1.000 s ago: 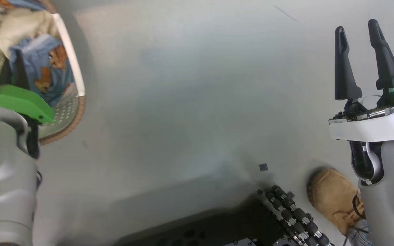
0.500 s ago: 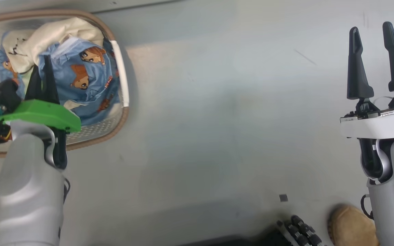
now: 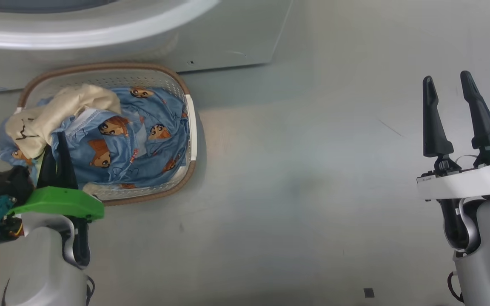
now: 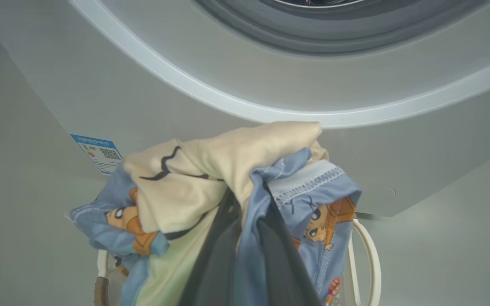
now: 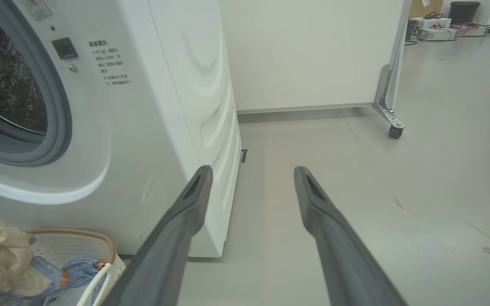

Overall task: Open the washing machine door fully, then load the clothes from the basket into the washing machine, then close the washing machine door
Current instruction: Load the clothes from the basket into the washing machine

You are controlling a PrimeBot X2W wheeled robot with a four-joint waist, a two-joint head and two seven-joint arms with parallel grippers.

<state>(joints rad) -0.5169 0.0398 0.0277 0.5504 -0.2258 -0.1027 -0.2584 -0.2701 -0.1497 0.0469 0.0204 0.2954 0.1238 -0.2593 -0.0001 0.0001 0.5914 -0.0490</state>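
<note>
Head view is taken from high up, aimed steeply down at the floor before the washing machine [image 3: 228,38]; just its lower front edge is caught at the top. Left wrist view is set very close over the basket [image 3: 113,65], faced at the washing machine's lower front and door seal. Right wrist view is held low, off the washing machine's front corner, faced along its side toward the room beyond. Basket, clothes [image 3: 143,140] and machine front are shared by all three.
</note>
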